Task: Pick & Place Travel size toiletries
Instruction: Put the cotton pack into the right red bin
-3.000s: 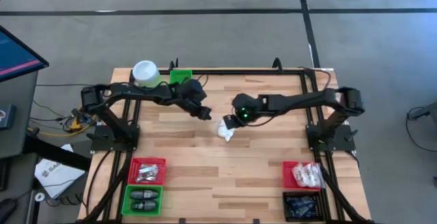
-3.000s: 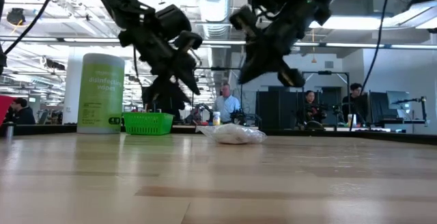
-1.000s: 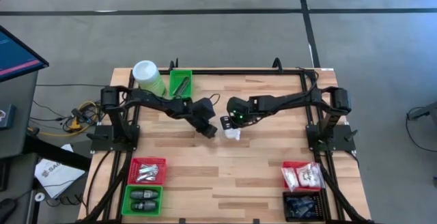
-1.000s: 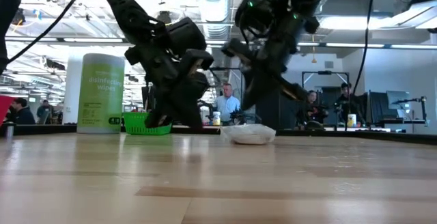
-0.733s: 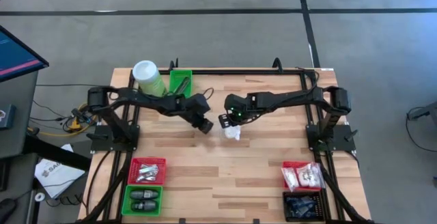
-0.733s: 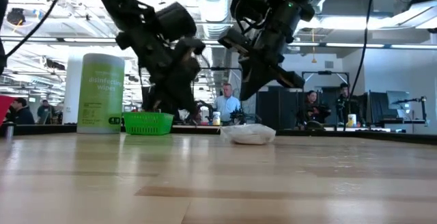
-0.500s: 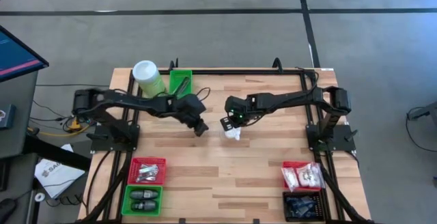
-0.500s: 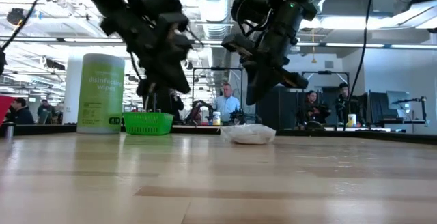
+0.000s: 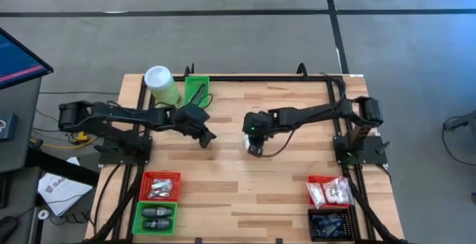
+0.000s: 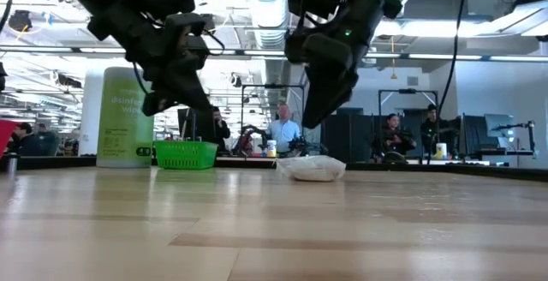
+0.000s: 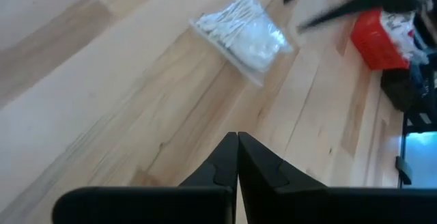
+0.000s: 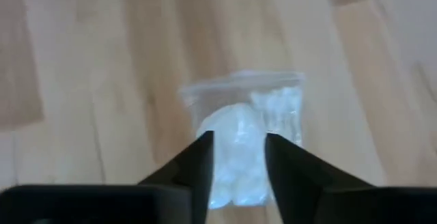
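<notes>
A clear sachet of white cotton swabs (image 12: pixel 242 138) lies flat on the wooden table (image 9: pixel 268 192) near its middle, and it shows in the right wrist view just past the fingertips of the right gripper (image 12: pixel 235 152). Those two dark fingers stand parted, with the sachet's near end showing in the gap between them; nothing is clamped. From above, the right gripper (image 9: pixel 255 141) hangs directly over the sachet and covers most of it. In the low view the sachet (image 10: pixel 312 169) rests on the wood with the right gripper (image 10: pixel 312 114) above it and clear of it.

The left gripper (image 11: pixel 237 157) is clenched tight on nothing, its fingers pressed together, and its wrist camera looks across bare planks to the same sachet (image 11: pixel 244 36) well ahead. From above, the left gripper (image 9: pixel 206 137) sits to the left of the sachet, well apart from it.

At the near edge of the table, on the left, stand a red bin (image 9: pixel 160 187) with silvery packets and a green bin (image 9: pixel 155 218) with black oval pieces. On the right are a red bin (image 9: pixel 329 192) with white sachets and a black bin (image 9: pixel 328 224) with dark packets.

At the far edge on the left stand a small green basket (image 9: pixel 196 91) and, beside it, a green canister of disinfecting wipes (image 9: pixel 161 85) with a white lid.

In the low view, people (image 10: pixel 281 132) are visible in the room beyond the table.
</notes>
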Tool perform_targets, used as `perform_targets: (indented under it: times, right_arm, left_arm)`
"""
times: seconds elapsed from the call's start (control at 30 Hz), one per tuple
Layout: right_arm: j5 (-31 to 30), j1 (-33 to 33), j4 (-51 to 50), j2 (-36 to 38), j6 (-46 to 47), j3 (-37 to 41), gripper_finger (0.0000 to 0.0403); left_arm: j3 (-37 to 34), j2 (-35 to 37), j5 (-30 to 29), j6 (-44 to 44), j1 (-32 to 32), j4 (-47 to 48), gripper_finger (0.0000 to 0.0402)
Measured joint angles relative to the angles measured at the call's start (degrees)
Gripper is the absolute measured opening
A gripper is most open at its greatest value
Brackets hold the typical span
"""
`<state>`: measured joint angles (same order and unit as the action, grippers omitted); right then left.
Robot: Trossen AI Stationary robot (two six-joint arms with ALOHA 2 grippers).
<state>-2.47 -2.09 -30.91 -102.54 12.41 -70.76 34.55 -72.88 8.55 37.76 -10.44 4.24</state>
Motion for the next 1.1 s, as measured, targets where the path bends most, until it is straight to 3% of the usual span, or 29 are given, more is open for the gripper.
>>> perform_targets:
  times: [0.2, 0.37, 0.5, 0.67, 0.8, 0.93, 1.1]
  right_arm:
    - [-0.53, 0.50, -0.52, -1.47, 0.60, 0.03, 0.0196]
    - [-0.99, -2.52, -1.85, -5.56, 11.24, 0.07, 0.0213]
    - [-0.17, -3.33, 0.00, -6.97, 13.61, 0.07, 0.0176]
    - [1.36, -2.66, 0.15, -6.93, 12.83, 0.02, 0.0092]
    - [5.94, -1.16, 2.02, -7.45, 11.00, -0.02, 0.0039]
    - [8.04, 1.46, 3.78, -7.45, 11.01, -0.02, 0.0013]
    - [8.40, 3.52, 4.26, -7.45, 13.11, -0.02, 0.0011]
  left_arm:
    - [-0.77, 0.15, -0.03, 0.66, 0.26, -0.66, 0.0002]
    - [-0.77, 0.13, -0.20, 0.66, 0.39, -1.99, 0.0002]
    - [-0.74, 0.13, -0.25, 0.66, 0.42, -2.29, 0.0002]
    - [-0.74, 0.13, -0.46, 0.66, 0.79, -2.46, 0.0002]
    - [-0.74, 0.13, -0.45, 0.66, 0.79, -2.63, 0.0002]
    - [-0.74, 0.13, -0.42, 0.66, 0.79, -2.69, 0.0002]
    - [-0.70, 0.13, 2.03, 0.86, 0.77, -3.42, 0.0002]
